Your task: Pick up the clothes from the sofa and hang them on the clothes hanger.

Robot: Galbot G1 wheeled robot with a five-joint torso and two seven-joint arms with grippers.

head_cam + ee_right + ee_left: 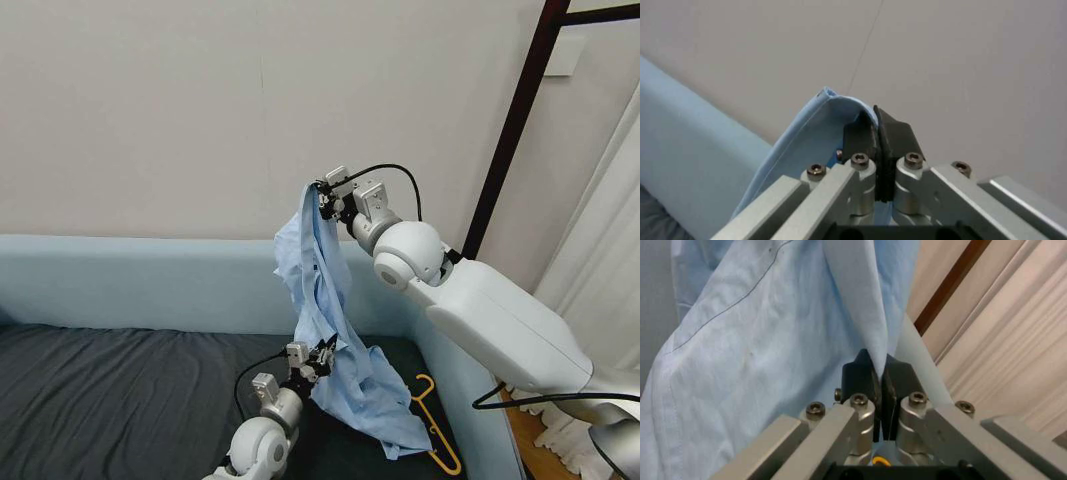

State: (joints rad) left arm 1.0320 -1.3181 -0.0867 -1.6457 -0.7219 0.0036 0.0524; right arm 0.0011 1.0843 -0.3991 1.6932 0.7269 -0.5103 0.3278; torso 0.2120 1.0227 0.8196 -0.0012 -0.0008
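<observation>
The right claw [323, 198] is pinching the blue shirt [320, 290] up high; the left claw [320, 357] is pinching it lower down; a yellow hanger [441, 432] is lying on the sofa [120, 400].

A domestic living room is showing here: a pale blue sofa [150, 285] is sitting against a plain wall [200, 100], a curtain [605, 240] hanging beside a dark-framed rack [510, 130].
</observation>
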